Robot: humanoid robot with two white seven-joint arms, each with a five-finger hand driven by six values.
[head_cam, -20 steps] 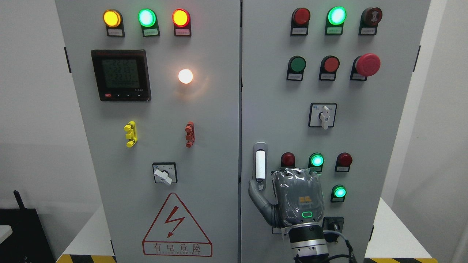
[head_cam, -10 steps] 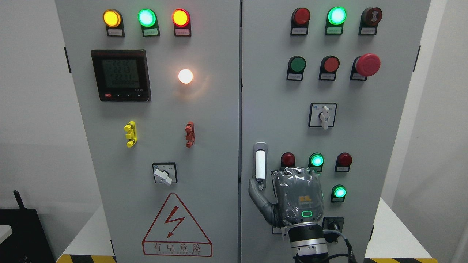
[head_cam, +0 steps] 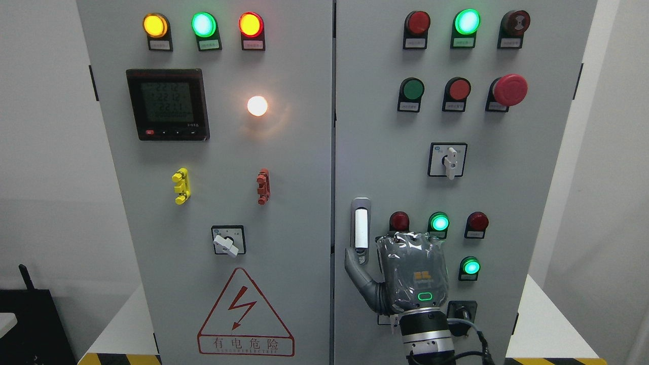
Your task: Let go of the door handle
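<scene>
The robot's right hand (head_cam: 411,271) wears a dark grey shell under glossy clear wrap, marked with an orange logo and a glowing green oval ring, above a ribbed silver wrist cuff (head_cam: 427,338) trailing black cables (head_cam: 474,342).

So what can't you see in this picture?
All in the head view:
- Right hand: fingers behind its own back; grip unclear.
- Handle: lower end partly hidden by the thumb.
- Black part by the wrist: partly covered by it.
- Meter: digits too blurred to read.
- Lamp labels: print too small.
- Left arm: out of frame.
</scene>
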